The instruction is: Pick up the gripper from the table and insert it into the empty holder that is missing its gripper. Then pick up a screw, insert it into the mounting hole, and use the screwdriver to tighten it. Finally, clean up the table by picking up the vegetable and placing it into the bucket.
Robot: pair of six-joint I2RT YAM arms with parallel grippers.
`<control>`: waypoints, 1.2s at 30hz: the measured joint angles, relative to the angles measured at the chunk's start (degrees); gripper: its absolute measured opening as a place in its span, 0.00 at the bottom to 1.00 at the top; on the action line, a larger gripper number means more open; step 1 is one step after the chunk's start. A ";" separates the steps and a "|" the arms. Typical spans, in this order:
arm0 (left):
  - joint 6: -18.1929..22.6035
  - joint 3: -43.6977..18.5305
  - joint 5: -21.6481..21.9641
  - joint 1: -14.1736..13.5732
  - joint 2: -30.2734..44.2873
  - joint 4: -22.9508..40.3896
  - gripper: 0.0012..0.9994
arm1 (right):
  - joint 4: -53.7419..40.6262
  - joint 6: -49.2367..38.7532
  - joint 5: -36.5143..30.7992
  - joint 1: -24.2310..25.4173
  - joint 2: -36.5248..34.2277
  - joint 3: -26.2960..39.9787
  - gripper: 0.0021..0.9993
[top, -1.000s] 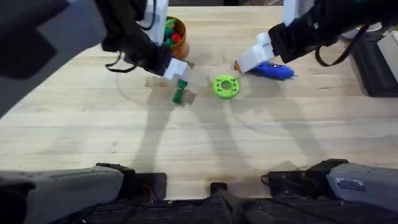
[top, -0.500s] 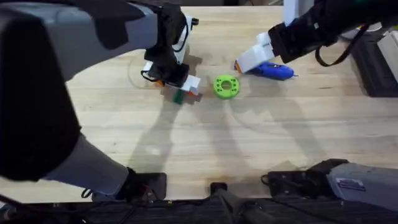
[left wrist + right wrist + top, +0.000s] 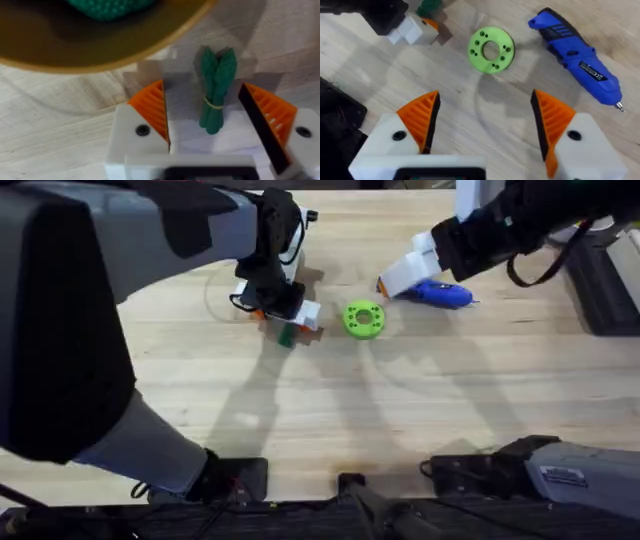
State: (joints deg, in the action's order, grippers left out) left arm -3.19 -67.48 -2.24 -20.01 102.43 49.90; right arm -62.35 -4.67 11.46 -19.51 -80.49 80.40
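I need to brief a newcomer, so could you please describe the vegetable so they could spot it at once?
Find the green disc mid-table. Just to its left, under the left gripper, lies the vegetable: slim, dark green, tied round its middle, unlike the round, bright, holed disc.

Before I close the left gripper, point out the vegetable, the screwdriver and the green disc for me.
the vegetable (image 3: 216, 90): left wrist view, on its stalks just above the tied middle.
the screwdriver (image 3: 577, 55): right wrist view, on the middle of its blue body.
the green disc (image 3: 363, 319): overhead view, on its ring face.
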 joint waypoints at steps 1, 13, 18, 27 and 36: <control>-0.14 0.00 0.02 0.00 0.00 -0.02 0.87 | -0.02 -0.01 0.00 0.00 0.02 0.00 0.99; -0.77 -0.02 0.15 -2.18 0.00 -0.17 0.02 | -0.02 0.00 0.00 0.00 0.02 0.00 0.99; -2.08 -0.06 0.17 -2.19 0.00 -0.04 0.02 | -0.02 0.00 0.00 0.00 0.00 0.00 0.99; -3.13 -8.32 3.68 -2.14 -5.99 7.49 0.02 | -0.02 0.00 -0.01 0.00 0.01 0.00 0.99; -2.80 -27.18 7.07 1.68 -12.87 15.09 0.02 | 0.02 0.00 -0.01 0.00 0.02 0.00 0.99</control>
State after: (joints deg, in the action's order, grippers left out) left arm -5.99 -94.67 4.83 -18.33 89.56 64.99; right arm -62.33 -4.67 11.45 -19.51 -80.47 80.40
